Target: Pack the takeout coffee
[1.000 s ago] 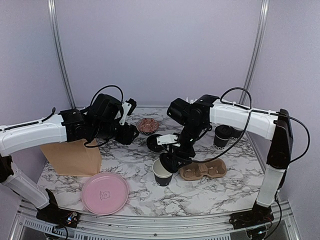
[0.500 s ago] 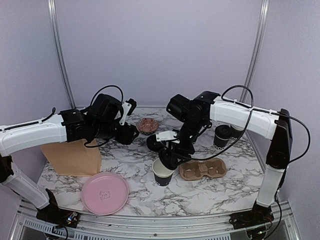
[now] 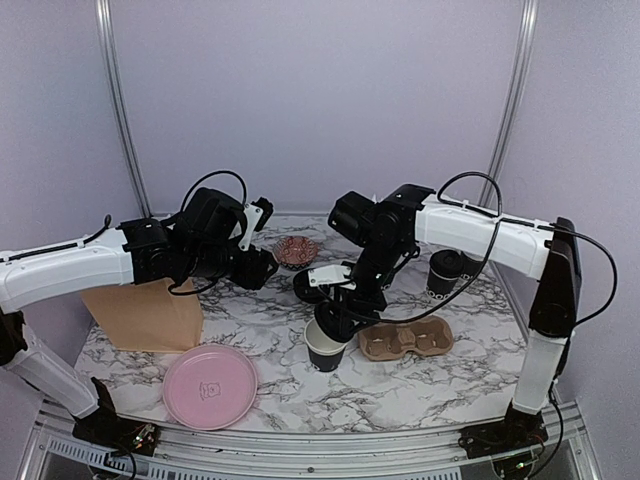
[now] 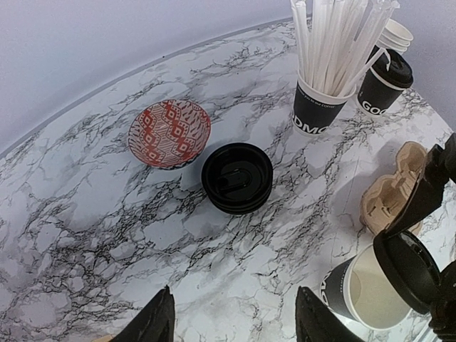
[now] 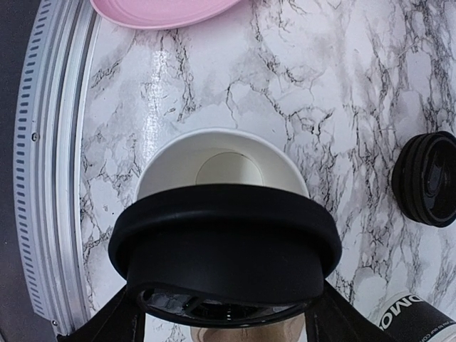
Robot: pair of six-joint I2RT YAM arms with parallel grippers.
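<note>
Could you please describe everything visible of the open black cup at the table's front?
The cup is black paper, cream-white inside, empty, with white lettering on its side. It stands upright on the marble table, left of the brown carrier. The right tool holds a black lid tilted over its rim; contact is unclear.
</note>
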